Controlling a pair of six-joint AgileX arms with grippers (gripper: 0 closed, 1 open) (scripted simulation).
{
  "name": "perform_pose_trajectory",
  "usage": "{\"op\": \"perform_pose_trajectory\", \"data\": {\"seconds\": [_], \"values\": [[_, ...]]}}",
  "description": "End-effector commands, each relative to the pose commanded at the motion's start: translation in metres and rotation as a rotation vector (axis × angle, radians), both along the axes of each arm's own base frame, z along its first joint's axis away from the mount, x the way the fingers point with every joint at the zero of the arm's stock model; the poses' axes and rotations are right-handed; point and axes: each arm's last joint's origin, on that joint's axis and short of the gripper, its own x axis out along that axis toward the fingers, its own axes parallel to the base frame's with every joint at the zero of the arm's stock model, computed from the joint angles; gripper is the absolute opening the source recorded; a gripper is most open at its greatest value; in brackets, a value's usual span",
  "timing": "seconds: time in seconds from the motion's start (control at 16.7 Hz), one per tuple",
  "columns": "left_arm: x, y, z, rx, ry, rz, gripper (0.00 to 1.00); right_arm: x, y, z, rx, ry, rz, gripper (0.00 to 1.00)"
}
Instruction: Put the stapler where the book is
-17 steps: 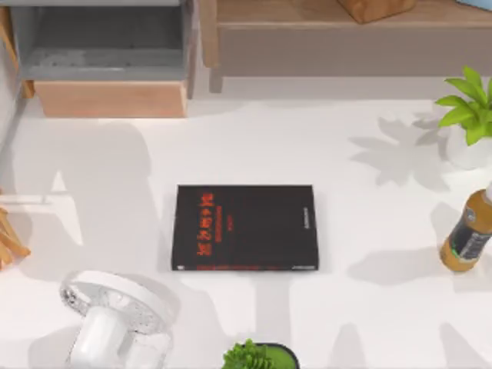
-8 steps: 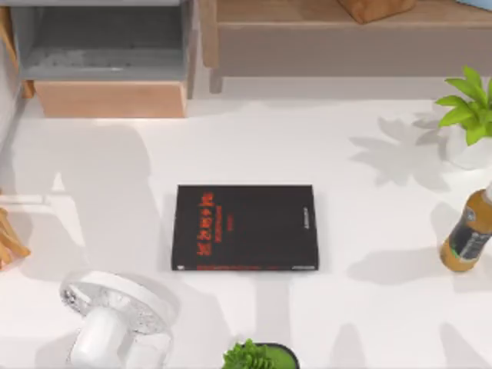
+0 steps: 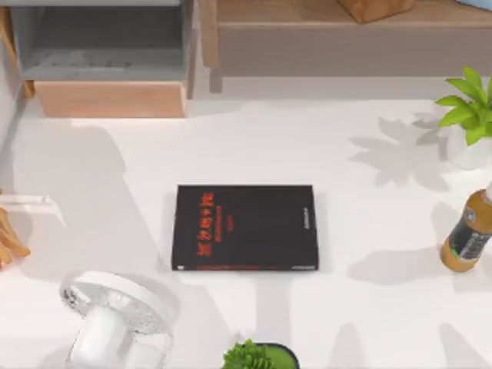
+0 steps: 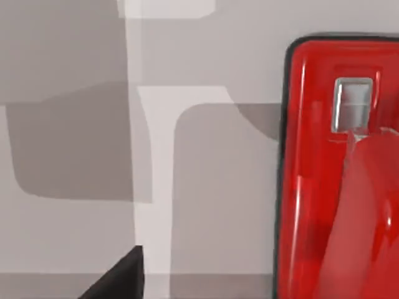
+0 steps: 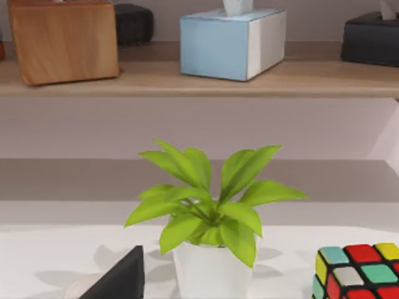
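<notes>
Seen from the left wrist, close up: bright red stapler (image 4: pixel 336 174) lying flat on the pale counter (image 4: pixel 206 187), silvery patch on its top, crossed shadows beside it. Left jaws near the stapler; cannot tell whether open or closed.

From above, at the near edge of the counter: small green plant (image 3: pixel 257 356) in a dark pot, white desk fan (image 3: pixel 115 315) to its left. Mid-counter: black book (image 3: pixel 244 227) lying flat, red lettering on the cover, red strip along its near edge. At the right side: amber bottle (image 3: pixel 467 234), then a leafy plant in a white pot (image 3: pixel 469 115) farther back. Beyond: wooden drawer unit (image 3: pixel 108 98) at back left.

From the right wrist: colourful puzzle cube (image 5: pixel 355 271) beside the white pot, blue tissue box (image 5: pixel 234 40) on a shelf (image 5: pixel 199 84) behind. Right jaws: cannot tell whether open or closed.
</notes>
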Motion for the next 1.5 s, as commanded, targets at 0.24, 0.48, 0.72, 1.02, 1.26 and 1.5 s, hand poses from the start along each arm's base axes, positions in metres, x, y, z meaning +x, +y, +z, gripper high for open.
{"op": "perform_pose_trajectory", "data": {"seconds": [0.24, 0.48, 0.72, 1.02, 1.26, 1.5], "values": [[0.0064, -0.0047, -0.0147, 0.002, -0.005, -0.003, 1.00, 0.0000, 0.0000, 0.0000, 0.000, 0.000, 0.000, 1.00], [0.0064, -0.0047, -0.0147, 0.002, -0.005, -0.003, 0.92, 0.0000, 0.0000, 0.0000, 0.000, 0.000, 0.000, 1.00], [0.0064, -0.0047, -0.0147, 0.002, -0.005, -0.003, 0.62, 0.0000, 0.0000, 0.0000, 0.000, 0.000, 0.000, 1.00], [0.0064, -0.0047, -0.0147, 0.002, -0.005, -0.003, 0.25, 0.0000, 0.0000, 0.0000, 0.000, 0.000, 0.000, 1.00], [0.0064, -0.0047, -0.0147, 0.002, -0.005, -0.003, 0.00, 0.0000, 0.0000, 0.0000, 0.000, 0.000, 0.000, 1.00], [0.0064, -0.0047, -0.0147, 0.002, -0.005, -0.003, 0.00, 0.0000, 0.0000, 0.0000, 0.000, 0.000, 0.000, 1.00]]}}
